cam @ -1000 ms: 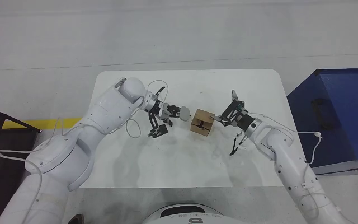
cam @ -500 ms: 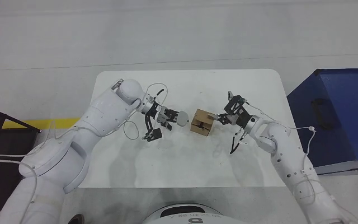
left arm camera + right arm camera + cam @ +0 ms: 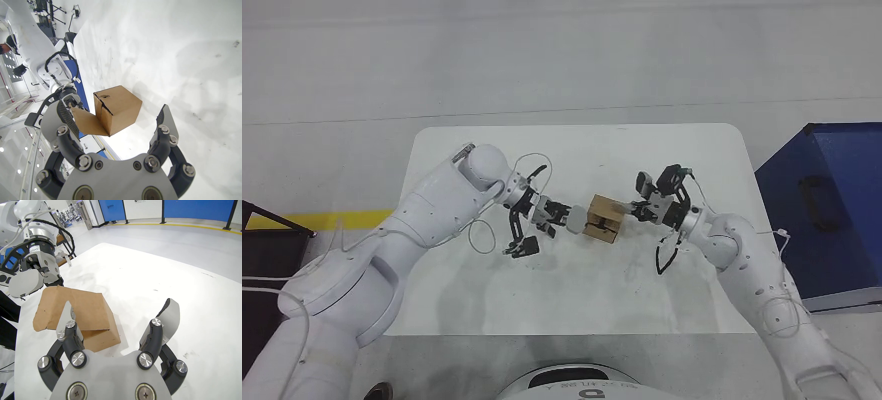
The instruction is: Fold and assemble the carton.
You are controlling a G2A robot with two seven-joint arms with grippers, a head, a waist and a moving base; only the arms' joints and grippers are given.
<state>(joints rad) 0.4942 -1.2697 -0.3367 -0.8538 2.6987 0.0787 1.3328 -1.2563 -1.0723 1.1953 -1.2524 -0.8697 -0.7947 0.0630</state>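
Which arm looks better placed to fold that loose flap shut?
Probably the right. The flap sticks out of the carton toward the right gripper, open beside it; the left gripper faces a closed side.

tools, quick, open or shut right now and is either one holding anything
left tool: open, nothing gripped, box just ahead of it
right tool: open, nothing gripped, close by the box

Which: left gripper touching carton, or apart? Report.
Cannot tell: in left wrist view the left gripper overlaps the carton flap; neither contact nor gap plain.
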